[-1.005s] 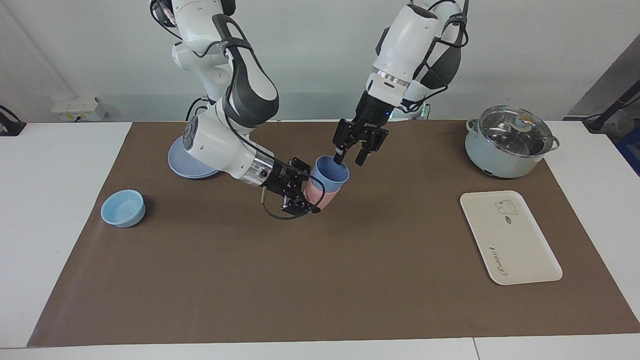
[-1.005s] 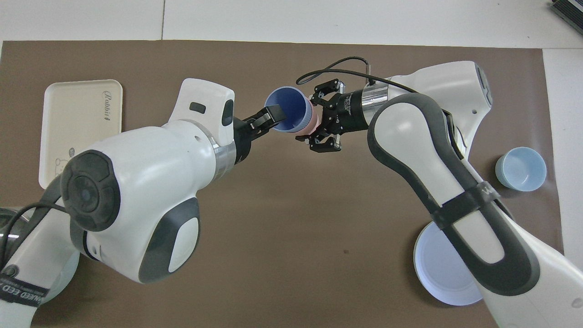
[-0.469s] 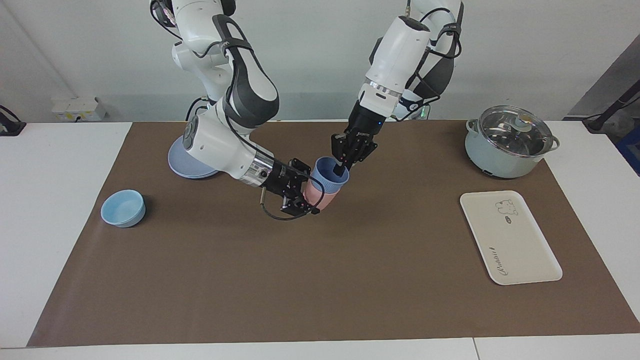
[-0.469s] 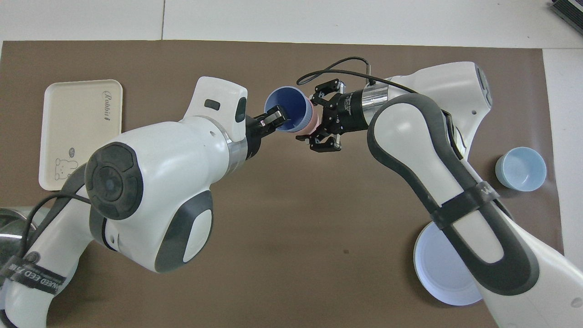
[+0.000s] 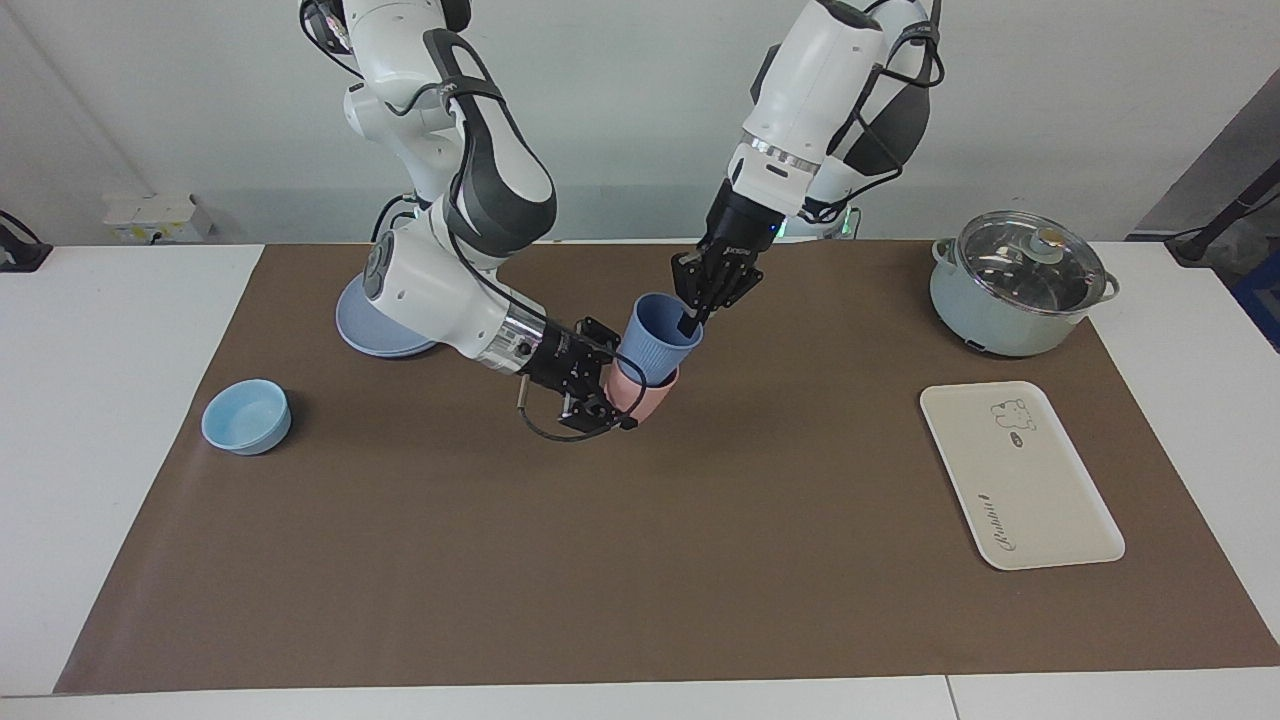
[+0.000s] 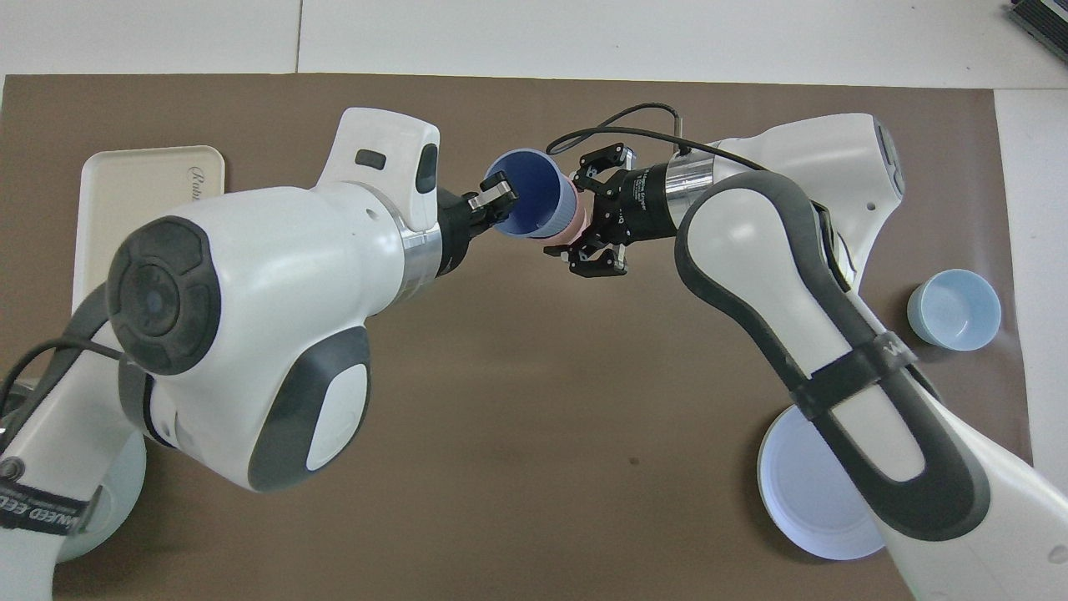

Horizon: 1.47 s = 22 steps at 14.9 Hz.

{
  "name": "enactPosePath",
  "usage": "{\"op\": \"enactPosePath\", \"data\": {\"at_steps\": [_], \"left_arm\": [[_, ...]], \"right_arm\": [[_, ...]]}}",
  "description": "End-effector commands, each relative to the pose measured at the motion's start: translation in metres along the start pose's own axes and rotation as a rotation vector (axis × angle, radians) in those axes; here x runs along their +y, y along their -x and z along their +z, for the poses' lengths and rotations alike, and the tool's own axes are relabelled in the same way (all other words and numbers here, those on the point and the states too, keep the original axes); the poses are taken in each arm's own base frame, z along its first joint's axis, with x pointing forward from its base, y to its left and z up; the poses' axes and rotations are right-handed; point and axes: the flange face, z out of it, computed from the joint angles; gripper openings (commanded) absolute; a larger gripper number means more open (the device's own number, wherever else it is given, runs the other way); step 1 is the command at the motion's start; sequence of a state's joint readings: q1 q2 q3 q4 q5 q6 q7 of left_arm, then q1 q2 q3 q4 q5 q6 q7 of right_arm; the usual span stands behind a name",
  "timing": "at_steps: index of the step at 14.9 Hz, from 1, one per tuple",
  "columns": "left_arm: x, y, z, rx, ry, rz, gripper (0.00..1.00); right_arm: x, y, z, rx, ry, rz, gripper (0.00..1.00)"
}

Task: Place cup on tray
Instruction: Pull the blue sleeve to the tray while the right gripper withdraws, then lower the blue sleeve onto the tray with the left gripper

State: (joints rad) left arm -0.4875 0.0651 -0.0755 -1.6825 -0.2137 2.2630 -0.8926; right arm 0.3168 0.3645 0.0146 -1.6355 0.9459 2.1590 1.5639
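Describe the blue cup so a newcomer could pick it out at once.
Over the middle of the brown mat, between the two arms, the right gripper holds a pink cup. The blue cup sits nested in it, its rim pinched by the left gripper. It is tall, tapered and ribbed, unlike the squat light-blue bowl.

Blue cup (image 5: 658, 337) airborne; cream tray (image 5: 1020, 475) bare.

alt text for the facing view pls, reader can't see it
The left gripper is shut on the rim of the blue cup, which sits partly nested in a pink cup held from the side by the right gripper, both above the brown mat. The cream tray lies bare toward the left arm's end, beside a lidded pot.
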Motion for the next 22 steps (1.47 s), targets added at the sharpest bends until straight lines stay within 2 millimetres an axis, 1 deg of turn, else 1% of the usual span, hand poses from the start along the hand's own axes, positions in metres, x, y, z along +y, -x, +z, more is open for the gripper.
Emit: {"op": "enactPosePath", "data": {"at_steps": [1, 2, 3, 4, 5, 6, 7, 8, 9, 11, 12, 13, 14, 15, 16, 17, 18, 19, 20, 21, 22], "left_arm": [[-0.002, -0.019, -0.045, -0.022, -0.049, -0.022, 0.0], [-0.01, -0.029, -0.061, -0.02, -0.069, -0.03, 0.0], [-0.022, -0.041, -0.07, -0.02, -0.096, -0.029, 0.0], [-0.037, -0.056, -0.075, -0.021, -0.12, -0.032, 0.0], [-0.053, -0.072, -0.08, -0.019, -0.138, -0.04, 0.0], [-0.069, -0.087, -0.092, -0.009, -0.149, -0.034, 0.0], [-0.095, -0.109, -0.103, 0.003, -0.162, -0.023, 0.0], [-0.126, -0.131, -0.11, 0.006, -0.185, -0.016, 0.0], [-0.158, -0.145, -0.117, 0.011, -0.206, -0.007, 0.0], [-0.232, -0.162, -0.113, 0.021, -0.245, 0.055, 0.0], [-0.267, -0.172, -0.107, 0.041, -0.255, 0.062, 0.0], [-0.298, -0.185, -0.107, 0.074, -0.263, 0.063, 0.0], [-0.325, -0.202, -0.107, 0.099, -0.266, 0.064, 0.0], [-0.351, -0.217, -0.091, 0.092, -0.273, 0.045, 0.0], [-0.369, -0.228, -0.076, 0.094, -0.28, 0.027, 0.0], [-0.392, -0.24, -0.064, 0.108, -0.287, 0.015, 0.0], [-0.406, -0.247, -0.055, 0.108, -0.291, 0.031, 0.0], [-0.417, -0.251, -0.049, 0.101, -0.282, 0.03, 0.0], [-0.433, -0.251, -0.042, 0.092, -0.278, 0.027, 0.0], [-0.446, -0.249, -0.038, 0.097, -0.272, 0.033, 0.0], [-0.463, -0.247, -0.033, 0.109, -0.257, 0.018, 0.0]], "right_arm": [[-0.002, -0.001, -0.015, -0.057, -0.012, 0.046, 0.0], [-0.006, -0.008, -0.022, -0.068, -0.017, 0.064, 0.0], [-0.009, -0.013, -0.027, -0.078, -0.017, 0.077, 0.0], [-0.013, -0.022, -0.038, -0.09, -0.016, 0.098, 0.0], [-0.019, -0.037, -0.049, -0.101, -0.01, 0.123, 0.0], [-0.024, -0.056, -0.062, -0.115, 0.003, 0.156, 0.0], [-0.03, -0.079, -0.076, -0.125, 0.007, 0.194, 0.0], [-0.033, -0.099, -0.086, -0.129, 0.01, 0.219, 0.0], [-0.036, -0.119, -0.098, -0.136, 0.011, 0.237, 0.0], [-0.042, -0.158, -0.113, -0.15, 0.016, 0.21, 0.0], [-0.046, -0.185, -0.115, -0.159, 0.032, 0.192, 0.0], [-0.05, -0.218, -0.12, -0.175, 0.042, 0.177, 0.0], [-0.052, -0.247, -0.12, -0.196, 0.054, 0.176, 0.0], [-0.05, -0.262, -0.119, -0.204, 0.05, 0.157, 0.0], [-0.049, -0.275, -0.121, -0.207, 0.044, 0.14, 0.0], [-0.05, -0.292, -0.122, -0.211, 0.039, 0.144, 0.0], [-0.05, -0.303, -0.124, -0.213, 0.033, 0.135, 0.0], [-0.05, -0.313, -0.123, -0.217, 0.028, 0.113, 0.0], [-0.049, -0.321, -0.126, -0.217, 0.018, 0.099, 0.0], [-0.048, -0.325, -0.127, -0.213, 0.013, 0.1, 0.0], [-0.045, -0.335, -0.13, -0.209, 0.002, 0.104, 0.0]]}}
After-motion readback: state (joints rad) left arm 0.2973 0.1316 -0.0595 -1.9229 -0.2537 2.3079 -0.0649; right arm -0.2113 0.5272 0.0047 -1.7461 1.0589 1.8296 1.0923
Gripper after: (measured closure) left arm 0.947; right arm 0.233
